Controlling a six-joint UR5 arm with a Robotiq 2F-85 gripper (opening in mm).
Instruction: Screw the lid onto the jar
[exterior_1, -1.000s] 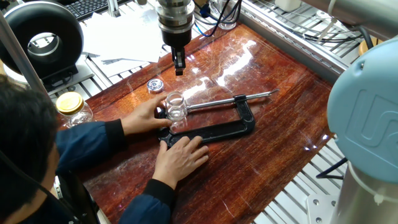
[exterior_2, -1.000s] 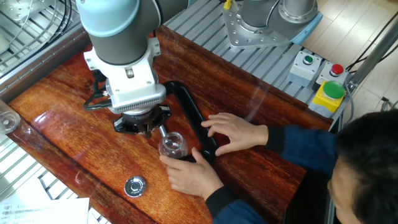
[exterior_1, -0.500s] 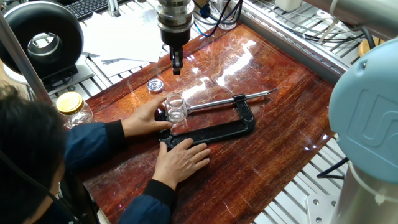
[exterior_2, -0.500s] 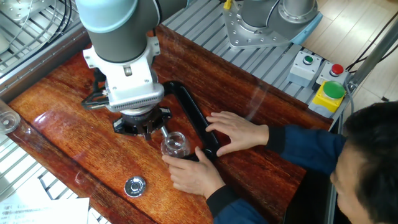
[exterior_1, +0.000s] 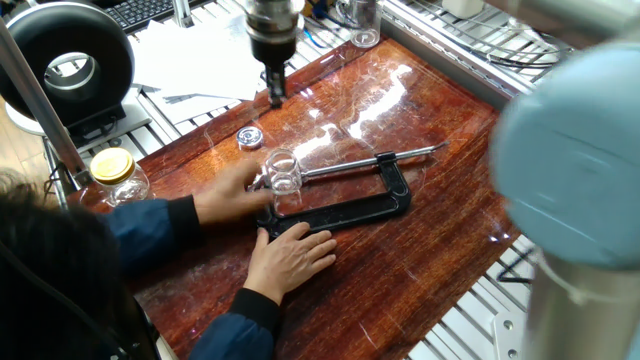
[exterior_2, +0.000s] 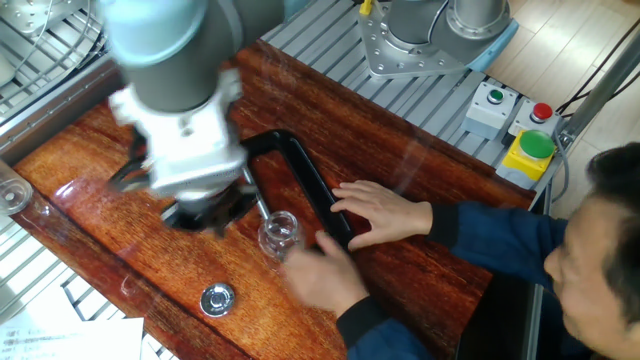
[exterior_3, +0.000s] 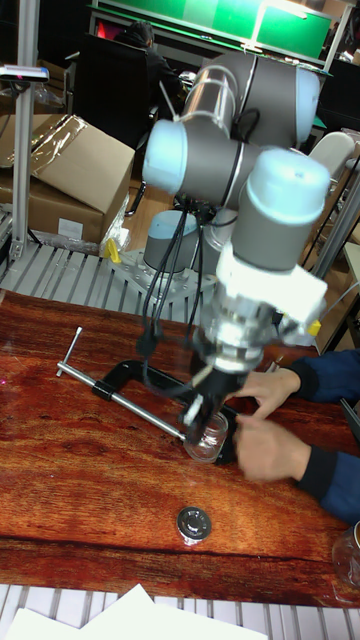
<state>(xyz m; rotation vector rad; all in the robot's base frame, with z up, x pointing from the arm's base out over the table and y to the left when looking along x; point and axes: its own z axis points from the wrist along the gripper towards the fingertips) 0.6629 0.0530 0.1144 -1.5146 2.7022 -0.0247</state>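
Observation:
The small clear jar (exterior_1: 283, 172) stands upright and open on the wooden table, at the screw end of a black C-clamp (exterior_1: 350, 212). A person's hand (exterior_1: 232, 192) is at the jar's left side, and the other hand (exterior_1: 295, 252) rests on the clamp bar. The round silver lid (exterior_1: 250, 137) lies flat on the table to the jar's upper left. My gripper (exterior_1: 273, 92) hangs above the table beyond the lid, blurred, its fingers close together and holding nothing. In the other fixed view the jar (exterior_2: 278, 232) and lid (exterior_2: 217, 298) show, while my wrist hides the fingers.
A glass jar with a yellow lid (exterior_1: 115, 170) stands at the table's left edge. A black ring lamp (exterior_1: 70, 62) and papers lie behind it. A clear cup (exterior_1: 364, 30) stands at the far edge. A button box (exterior_2: 528, 148) sits by the rails.
My arm has swung left and away from the jar, toward the lid's side, and is blurred by motion. The person's hand by the jar has shifted slightly.

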